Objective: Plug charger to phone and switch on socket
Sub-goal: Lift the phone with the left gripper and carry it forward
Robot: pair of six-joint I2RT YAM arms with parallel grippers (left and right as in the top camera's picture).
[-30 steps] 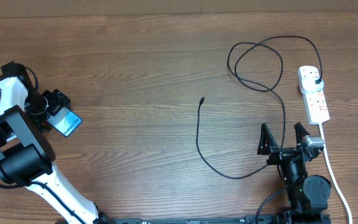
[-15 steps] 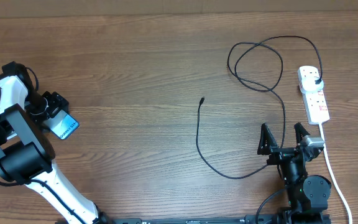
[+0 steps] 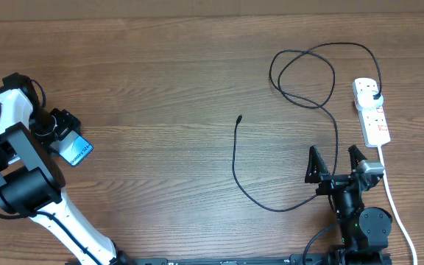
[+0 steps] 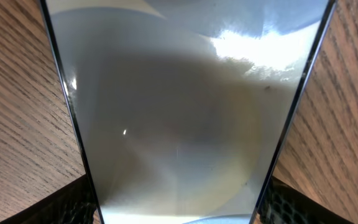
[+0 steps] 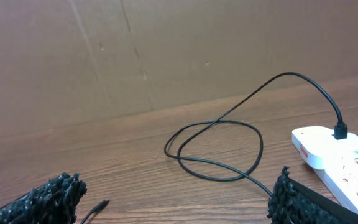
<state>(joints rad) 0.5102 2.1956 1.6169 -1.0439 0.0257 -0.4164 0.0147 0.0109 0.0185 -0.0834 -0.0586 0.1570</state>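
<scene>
The phone [image 3: 76, 150], its screen light blue, sits at the far left of the table in my left gripper [image 3: 65, 138]. In the left wrist view the phone [image 4: 179, 106] fills the frame, and my left gripper [image 4: 179, 208] has its dark pads against both long edges. The charger cable [image 3: 235, 165] runs from its connector tip [image 3: 240, 118] at mid-table through a loop to its plug [image 3: 375, 96] in the socket [image 3: 374, 116]. My right gripper [image 3: 337, 163] is open and empty, astride the cable. The right wrist view shows the tip [image 5: 99, 205], the loop [image 5: 216, 149] and the socket [image 5: 331, 149].
The socket's thick white cord [image 3: 394, 202] runs down the right side past my right arm's base. A brown cardboard wall [image 5: 135, 50] stands along the far edge of the wooden table [image 3: 160, 88].
The left gripper has shifted the phone slightly down and left. The right arm, the cable and the socket have not moved.
</scene>
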